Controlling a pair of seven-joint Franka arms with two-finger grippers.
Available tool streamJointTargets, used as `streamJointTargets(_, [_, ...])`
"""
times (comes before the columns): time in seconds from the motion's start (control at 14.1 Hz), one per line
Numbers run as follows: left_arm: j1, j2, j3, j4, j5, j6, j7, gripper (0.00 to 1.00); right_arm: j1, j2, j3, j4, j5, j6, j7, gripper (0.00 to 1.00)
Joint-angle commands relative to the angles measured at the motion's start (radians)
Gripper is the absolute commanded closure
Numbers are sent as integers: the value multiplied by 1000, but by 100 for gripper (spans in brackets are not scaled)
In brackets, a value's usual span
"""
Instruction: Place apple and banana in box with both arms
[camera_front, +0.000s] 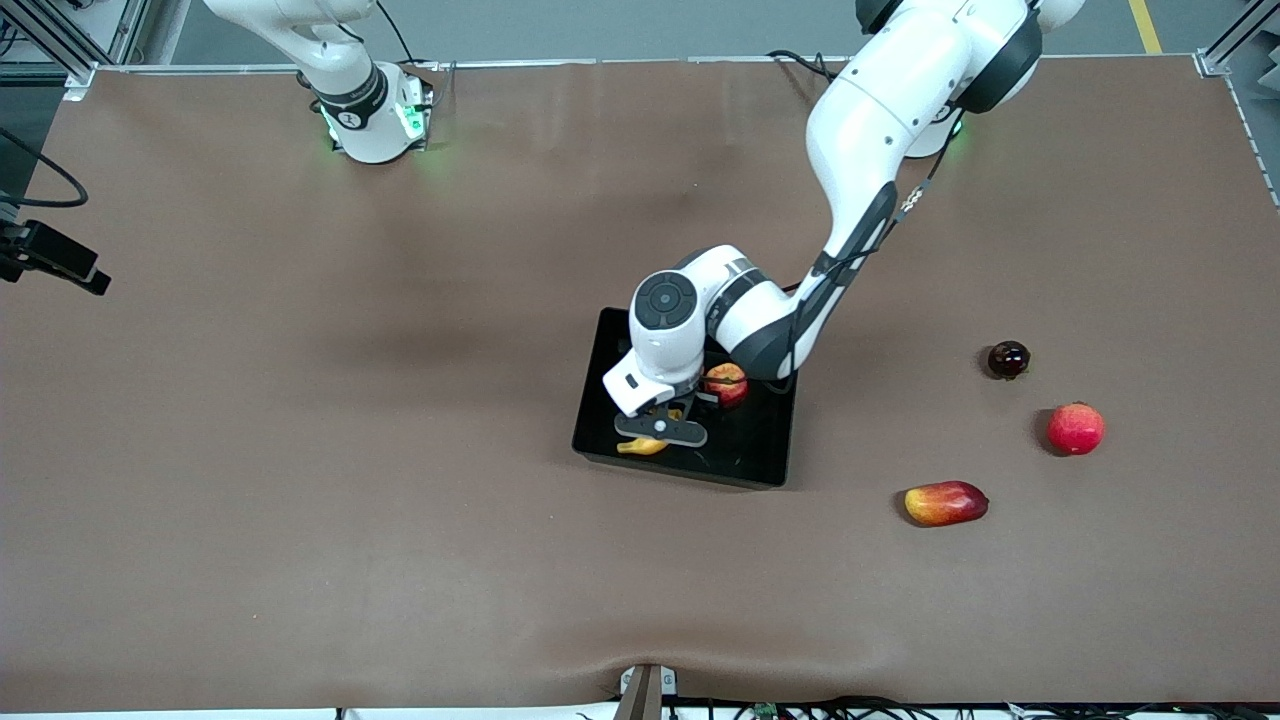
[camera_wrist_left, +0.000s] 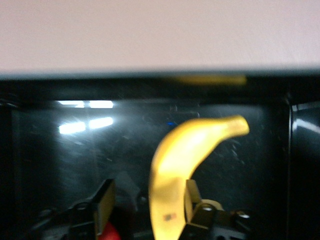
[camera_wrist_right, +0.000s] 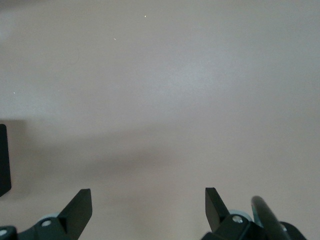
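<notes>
Nearest the front camera, an oblong red-and-yellow fruit (camera_front: 945, 502) is lying on the brown table (camera_front: 300, 450) toward the left arm's end, with a round red-pink fruit (camera_front: 1076, 428) a little farther from the camera and a small dark, glossy fruit (camera_front: 1008, 359) farther still. Next comes the box (camera_front: 745, 455), sitting near the middle of the table, its glossy black floor reflecting the lights. The banana (camera_wrist_left: 187, 165) is lying inside it, near the wall closest to the front camera, one tip reaching toward the right arm's side. The left gripper (camera_front: 661, 432) is hanging low over the banana, inside the box; in the left wrist view its fingers (camera_wrist_left: 104, 202) are standing apart, one clear of the fruit and the other just beside the banana's flank, so the claw is reading as released rather than clamped. Whether that second finger is touching the peel cannot be told. The apple (camera_front: 727, 384) is sitting in the box too, farther from the camera than the banana, close under the left arm's white wrist. The right arm is waiting at its base, at the table edge farthest from the camera. Its right gripper (camera_wrist_right: 148, 210) is hanging over bare table, with the fingers spread wide and holding nothing.
</notes>
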Motion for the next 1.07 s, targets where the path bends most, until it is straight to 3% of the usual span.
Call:
streamJointTargets(0.0, [46,-125,24,-10,-1,-104,7,0,-7,1,2,12,17,-6,14,0])
streamJointTargets(0.28, [264,-322,15,-15,-1,-256,45,0,-7,2,2,12,16,-6,12,0])
streamJointTargets(0.57, [426,-452,6,-15,-29,-340,236,0,-7,1,2,12,16,-6,12,0])
streamJointTargets(1.0, [600,-628,15,-87,-222,-463,568,0,0,-1,5,13,8,-10,8,0])
